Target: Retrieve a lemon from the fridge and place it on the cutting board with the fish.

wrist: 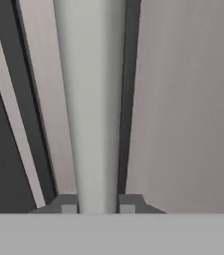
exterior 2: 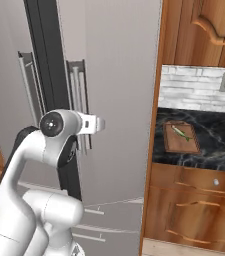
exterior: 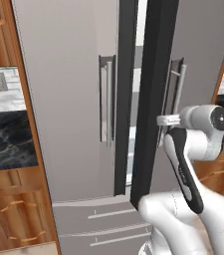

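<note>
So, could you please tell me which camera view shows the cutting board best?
The right base view: the cutting board lies in plain sight on the black counter right of the fridge, with the fish on it. The left base and hand views look at the fridge doors instead.

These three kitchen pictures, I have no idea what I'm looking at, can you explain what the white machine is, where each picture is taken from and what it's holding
The white machine is a robot arm with a two-finger gripper, in a computer-rendered kitchen. Two pictures come from cameras on its base, looking forward from behind the arm's left and right. The third comes from a camera on the hand itself.

In front stands a tall grey fridge; its right-hand door is already slightly ajar. The hand view shows the two fingers closed on either side of that door's silver bar handle, so the gripper is shut on it.

In the right base view, a small wooden cutting board lies on the black counter beside the fridge, with a slim greenish fish on it.
</note>
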